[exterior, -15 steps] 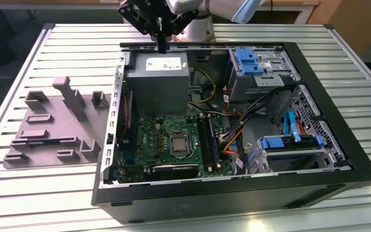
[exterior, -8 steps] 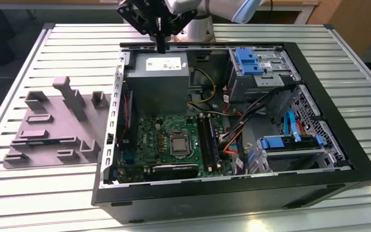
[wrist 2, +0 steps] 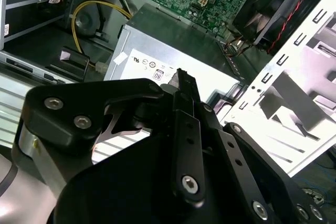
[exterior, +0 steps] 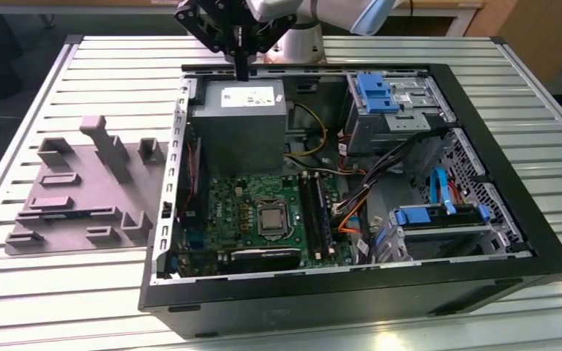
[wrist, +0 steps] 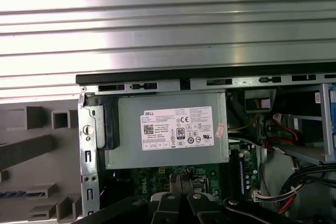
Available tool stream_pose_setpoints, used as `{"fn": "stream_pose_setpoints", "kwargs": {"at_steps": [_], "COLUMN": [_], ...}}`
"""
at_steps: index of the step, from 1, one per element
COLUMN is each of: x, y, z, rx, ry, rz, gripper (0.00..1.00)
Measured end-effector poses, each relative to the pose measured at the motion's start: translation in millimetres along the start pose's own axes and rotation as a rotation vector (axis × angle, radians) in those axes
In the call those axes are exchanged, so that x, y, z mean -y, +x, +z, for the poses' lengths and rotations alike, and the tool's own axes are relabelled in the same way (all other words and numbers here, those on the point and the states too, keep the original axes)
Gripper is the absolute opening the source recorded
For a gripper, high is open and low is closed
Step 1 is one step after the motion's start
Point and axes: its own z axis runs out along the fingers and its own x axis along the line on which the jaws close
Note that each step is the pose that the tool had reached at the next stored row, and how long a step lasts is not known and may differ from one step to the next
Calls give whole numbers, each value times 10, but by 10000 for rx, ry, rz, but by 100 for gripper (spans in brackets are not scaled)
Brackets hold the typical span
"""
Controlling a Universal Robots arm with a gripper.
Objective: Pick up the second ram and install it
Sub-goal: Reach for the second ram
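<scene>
Exterior overview; both wrist views above power supply

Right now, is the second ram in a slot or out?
Out: the thin bluish-green memory stick sits on the grey moulded plastic tray, beside the open black computer case.

I read the exterior view as a clock dial centred on the computer case, which lies on the table. Inside the case, the power supply sits at 10 o'clock. The motherboard is at 8 o'clock, just in front of the power supply, and a drive cage is at 1 o'clock. Outside, at 9 o'clock, the tray rests on the table just beside the case, with the second ram standing on edge in its near part. My gripper hangs at 11 o'clock, above the power supply's far edge.
</scene>
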Motion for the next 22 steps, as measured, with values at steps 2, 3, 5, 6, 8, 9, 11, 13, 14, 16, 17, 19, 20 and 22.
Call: {"fn": "stream_pose_setpoints", "kwargs": {"at_steps": [2,3,5,6,8,9,11,13,14,16,17,19,20,22], "x": [0,0,1,1,1,1,2,2,2,3,3,5,6,6], "y": [5,6,11,13,17,20,25,29,31,35,38,61,80,84], "z": [0,0,0,0,0,0,1,1,1,2,2,2,3,3], "rx": [-1,0,0,0,0,0,0,0,0,0,0,0,0,0], "ry": [0,0,0,0,0,0,0,0,0,0,-1,0,0,0], "rz": [1,0,0,0,1,0,1,0,0,0,1,1,1,0], "gripper": [11,11,11,11,11,11,11,11,11,11,11,11,11,11]}}
